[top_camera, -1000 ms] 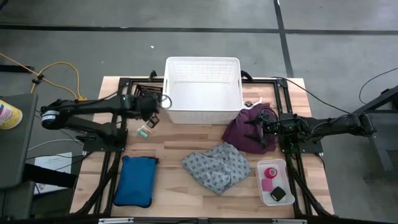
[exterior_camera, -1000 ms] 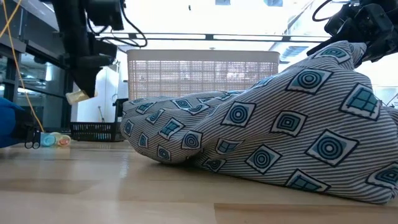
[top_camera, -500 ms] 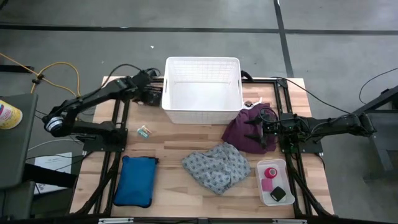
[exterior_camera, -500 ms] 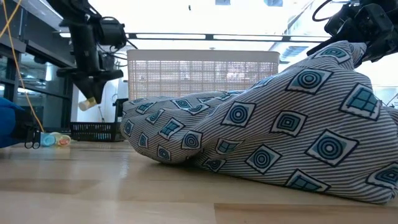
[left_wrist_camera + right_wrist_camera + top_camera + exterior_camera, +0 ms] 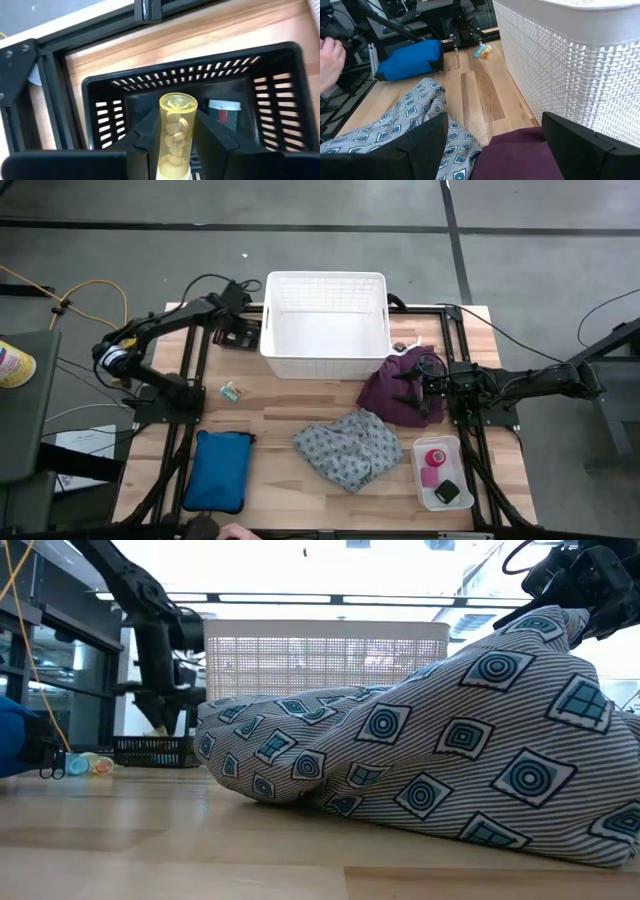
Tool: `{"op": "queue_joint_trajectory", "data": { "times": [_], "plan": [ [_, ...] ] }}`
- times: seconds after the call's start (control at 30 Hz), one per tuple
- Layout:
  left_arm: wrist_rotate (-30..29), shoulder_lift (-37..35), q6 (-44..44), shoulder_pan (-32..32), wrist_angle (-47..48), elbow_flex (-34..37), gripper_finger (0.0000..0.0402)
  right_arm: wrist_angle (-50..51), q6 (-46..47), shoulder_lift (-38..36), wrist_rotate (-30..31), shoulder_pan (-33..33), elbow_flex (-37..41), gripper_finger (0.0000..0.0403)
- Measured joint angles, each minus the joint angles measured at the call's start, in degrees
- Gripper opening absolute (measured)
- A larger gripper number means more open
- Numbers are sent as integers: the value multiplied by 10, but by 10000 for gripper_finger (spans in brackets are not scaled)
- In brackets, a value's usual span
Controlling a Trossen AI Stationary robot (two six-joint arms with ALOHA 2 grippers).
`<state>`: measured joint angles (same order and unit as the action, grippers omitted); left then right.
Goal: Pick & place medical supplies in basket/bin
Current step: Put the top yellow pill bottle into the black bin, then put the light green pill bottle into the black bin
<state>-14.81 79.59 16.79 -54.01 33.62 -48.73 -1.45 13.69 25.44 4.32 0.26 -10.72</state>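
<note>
We see the wooden counter (image 5: 270, 470) w/ a big white basket (image 5: 327, 325) at its far edge, centre. Near the front, approx. mid-counter, lies the grey patterned cloth (image 5: 347, 447), crumpled; in the low view it fills most of the frame. The blue pouch (image 5: 217, 470) lies flat at the front-left corner, well apart from the cloth. The purple cloth (image 5: 398, 388) is bunched just beside the white basket's right front corner, touching its wall in the right wrist view.

Right pincer (image 5: 412, 392) sits over the purple cloth, fingers spread wide w/ nothing between them; the cloth lies under and between the fingers but isn't gripped.

Left pincer (image 5: 171, 145) is up at the far-left of the counter, next to the white basket's left side, above a small black crate (image 5: 280, 100). It's closed on a small clear bottle (image 5: 176, 135) w/ yellowish pills inside, held upright between the two fingers, directly over the crate's opening. Inside the crate we see another small container w/ a white cap (image 5: 224, 111).

At front right, a clear tray (image 5: 441, 473) holds the pink tape roll (image 5: 434, 459) and, nearer the front edge, the small black block (image 5: 448, 492). Small bits, teal and orange (image 5: 232, 390), lie on the counter left of the white basket.
</note>
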Motion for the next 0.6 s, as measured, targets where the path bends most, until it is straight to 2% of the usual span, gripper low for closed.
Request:
{"op": "queue_joint_trajectory", "data": {
  "times": [0.3,0.6],
  "plan": [
    [2,16,-4,0,-8,0,98,0,0,0,0,0,0,309],
    [23,16,-5,0,-7,0,151,0,0,0,0,0,0,309]
  ]
}}
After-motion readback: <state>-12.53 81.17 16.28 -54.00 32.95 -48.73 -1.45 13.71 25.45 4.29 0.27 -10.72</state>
